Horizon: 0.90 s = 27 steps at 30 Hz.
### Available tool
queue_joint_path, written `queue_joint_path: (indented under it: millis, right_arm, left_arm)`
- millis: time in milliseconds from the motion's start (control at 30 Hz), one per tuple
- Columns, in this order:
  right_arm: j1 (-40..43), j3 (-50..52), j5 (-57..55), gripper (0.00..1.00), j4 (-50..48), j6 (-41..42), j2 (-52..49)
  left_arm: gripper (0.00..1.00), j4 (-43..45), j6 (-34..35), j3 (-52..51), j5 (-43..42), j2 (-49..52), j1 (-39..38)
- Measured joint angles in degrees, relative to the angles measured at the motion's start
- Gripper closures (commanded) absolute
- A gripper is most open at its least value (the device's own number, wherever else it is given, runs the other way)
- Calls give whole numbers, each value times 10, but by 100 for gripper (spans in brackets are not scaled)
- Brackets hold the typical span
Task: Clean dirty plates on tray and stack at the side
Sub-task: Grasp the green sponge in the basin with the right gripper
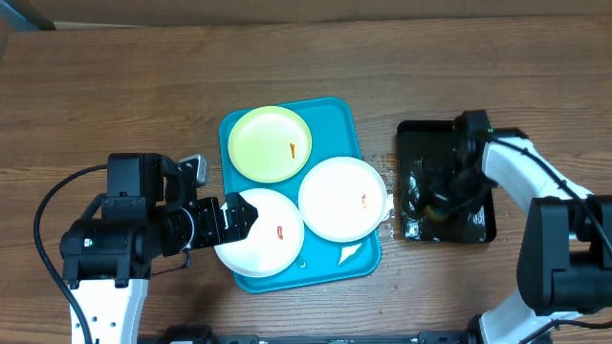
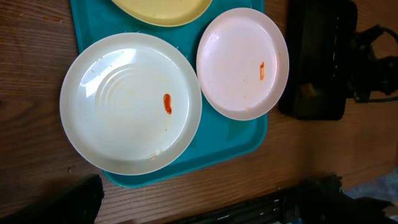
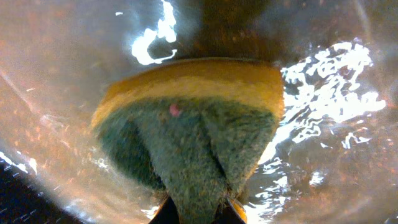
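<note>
Closest to the lens: yellow foam sponge (image 3: 186, 124) with green scouring face, clamped in the right gripper (image 3: 199, 214), inside wet black plastic tray (image 1: 478, 225) right of the large turquoise plastic tray (image 1: 335, 115). On the turquoise tray: pale yellow round plate (image 1: 268, 143) at far side, two white round plates (image 1: 339, 196) nearer, each red-smeared. At tray's left edge, left gripper (image 1: 241, 215) spread wide over the left white plate (image 1: 273, 244).

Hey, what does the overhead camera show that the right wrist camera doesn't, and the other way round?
Only overhead: the turquoise rectangular plastic tray carrying a pale yellow round plate and two white round plates, all smeared red. Only right wrist: the green scouring face of the yellow sponge, creased where the right gripper pinches it. Both: the glossy wet black tray.
</note>
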State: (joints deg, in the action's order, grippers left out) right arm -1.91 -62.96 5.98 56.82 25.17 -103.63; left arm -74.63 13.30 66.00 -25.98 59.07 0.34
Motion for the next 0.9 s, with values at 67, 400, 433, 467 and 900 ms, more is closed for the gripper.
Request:
queue_joint_path:
  millis: [67,400,433,467,900]
  right_arm:
    - [0,-34,0,54,26,-19,-1]
    - [-1,-75,-23,41,-10,-35,-1]
    - [-1,-67,-27,45,-28,-30,-1]
    - [-1,-59,-30,47,-38,-26,-1]
    - [0,-7,-36,96,-57,18,-1]
  left_arm:
    - [0,0,0,0,0,0,0]
    - [0,0,0,0,0,0,0]
    - [0,0,0,0,0,0,0]
    - [0,0,0,0,0,0,0]
    - [0,0,0,0,0,0,0]
